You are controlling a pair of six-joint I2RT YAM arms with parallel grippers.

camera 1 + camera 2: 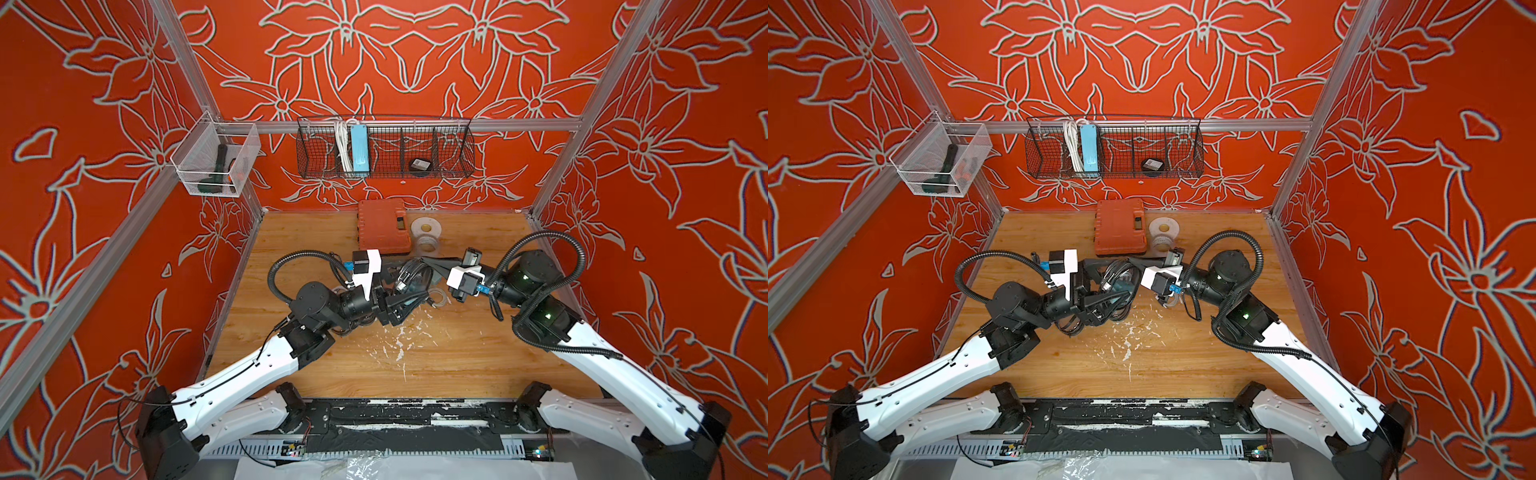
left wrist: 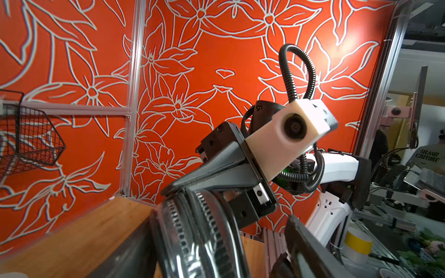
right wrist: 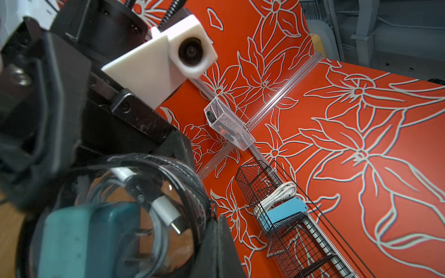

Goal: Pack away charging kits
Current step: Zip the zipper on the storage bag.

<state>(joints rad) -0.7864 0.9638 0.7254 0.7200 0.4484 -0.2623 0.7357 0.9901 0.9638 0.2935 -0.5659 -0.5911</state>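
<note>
Pouch point(image 1: 415, 277), clear-faced, holding teal plug point(image 3: 79, 240) and white cable point(image 3: 163, 211): on edge over counter's middle, long axis unclear; right gripper point(image 2: 168, 191) clamps its rim; left gripper point(image 1: 405, 305) spread, gripping nothing.

Lighting: bright and even, from above, with faint soft shadows on the wooden surface point(image 1: 457, 353). Glare: hot patch on the red wall point(image 2: 349, 43). Top views: sharp; frame rails point(image 1: 590, 104) splay toward the edges. Wrist views: the near pouch point(image 3: 144, 192) is soft, out of focus — reflections streak its clear face.
</note>
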